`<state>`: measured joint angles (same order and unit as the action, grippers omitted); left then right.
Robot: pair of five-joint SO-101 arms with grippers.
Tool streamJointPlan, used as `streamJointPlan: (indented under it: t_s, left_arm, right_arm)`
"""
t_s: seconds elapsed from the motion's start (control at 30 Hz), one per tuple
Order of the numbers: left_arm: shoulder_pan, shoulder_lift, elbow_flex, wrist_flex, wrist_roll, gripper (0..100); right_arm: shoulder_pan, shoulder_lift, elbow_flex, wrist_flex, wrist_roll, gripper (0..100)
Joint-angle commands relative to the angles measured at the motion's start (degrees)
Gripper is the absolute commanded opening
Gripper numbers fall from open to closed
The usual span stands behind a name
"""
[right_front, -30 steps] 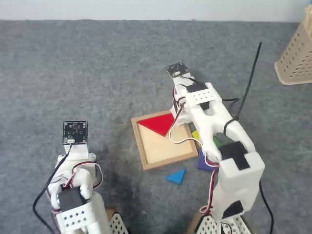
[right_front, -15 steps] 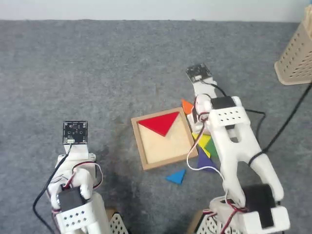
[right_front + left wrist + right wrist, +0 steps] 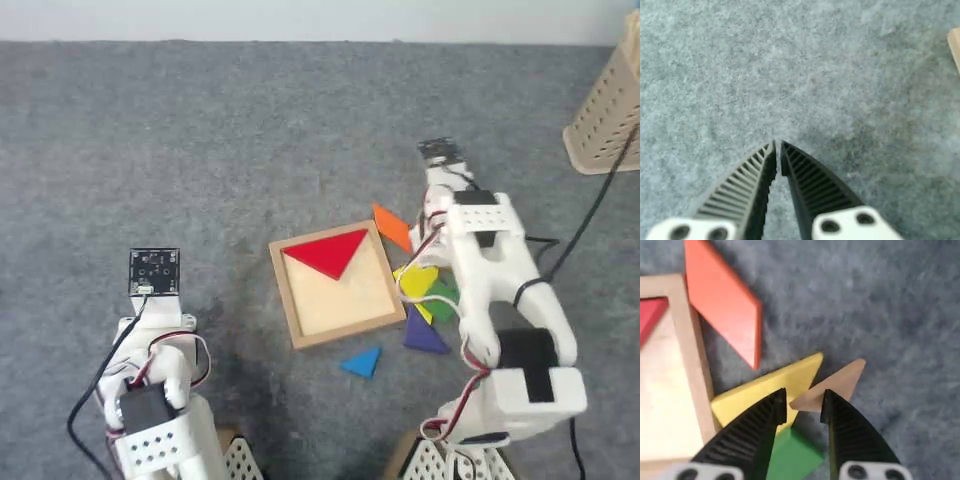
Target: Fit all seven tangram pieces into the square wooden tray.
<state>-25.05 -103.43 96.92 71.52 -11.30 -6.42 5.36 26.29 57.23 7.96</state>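
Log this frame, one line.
tray: red triangle inside | right tool: open over tan triangle tip, beside yellow piece | left tool: shut, above carpet

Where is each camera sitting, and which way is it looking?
High view: fixed above the table, looking down on the wooden tray, the left arm and the right arm.
Left wrist view: on the left arm's wrist, looking along the shut left gripper at grey carpet.
Right wrist view: on the right arm's wrist, looking past the open right gripper at the orange parallelogram, yellow triangle and tan triangle.
Shared: the high and right wrist views both show the wooden tray, orange parallelogram and yellow triangle.
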Motion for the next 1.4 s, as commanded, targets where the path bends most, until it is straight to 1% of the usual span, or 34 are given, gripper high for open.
streamJointPlan:
  t_s: [0.0, 0.07, 0.2, 0.37, 0.43, 0.47, 0.57, 0.63, 0.7, 1.0, 1.1, 1.2, 1.37]
  left_arm:
    - [-0.3, -0.8, -0.4, 0.4, -0.3, 1]
    - [-0.3, -0.8, -0.4, 0.4, -0.3, 1]
    - [-0.3, -0.8, -0.4, 0.4, -0.3, 1]
    - [-0.3, -0.8, -0.4, 0.4, -0.3, 1]
    - [-0.3, -0.8, -0.4, 0.4, -0.3, 1]
    - [-0.3, -0.8, -0.4, 0.4, -0.3, 1]
    - [-0.3, -0.8, -0.4, 0.4, -0.3, 1]
    - [-0.3, -0.8, -0.4, 0.4, -0.3, 1]
    - [-0.3, -0.8, -0.4, 0.4, -0.3, 1]
    - [-0.3, -0.8, -0.4, 0.4, -0.3, 1]
    - [-0.3, -0.8, -0.4, 0.4, -0.3, 1]
    - [-0.3, -0.8, -0.4, 0.4, -0.3, 1]
    - [-0.3, -0.8, -0.4, 0.4, -0.3, 1]
  right_arm:
    - [0.4, -0.1, -3.9, -3.0, -0.6, 13.5]
    - [0.4, -0.6, -4.8, -3.2, -0.7, 13.5]
    - [-0.3, -5.8, -4.8, 0.7, -0.8, 13.5]
    - [-6.0, -15.4, 4.1, -1.0, -0.8, 13.5]
    - [-8.5, -17.5, 8.2, -2.5, -2.6, 13.6]
    - [-9.4, -17.7, 9.5, -3.0, -4.7, 14.3]
    - [-10.3, -16.4, 10.3, -3.1, -8.8, 21.4]
    - [-10.4, -14.1, 10.0, -3.2, -9.5, 24.0]
    - [-10.6, -10.9, 8.9, -3.2, -9.7, 24.0]
    - [-7.3, 2.4, 3.4, -2.0, -9.7, 24.0]
    - [-5.9, 3.1, 1.3, -0.5, -9.8, 24.0]
    - [-2.5, 3.2, 0.8, -1.7, -10.8, 24.0]
    - [1.5, 3.2, -2.2, -2.3, -8.7, 23.9]
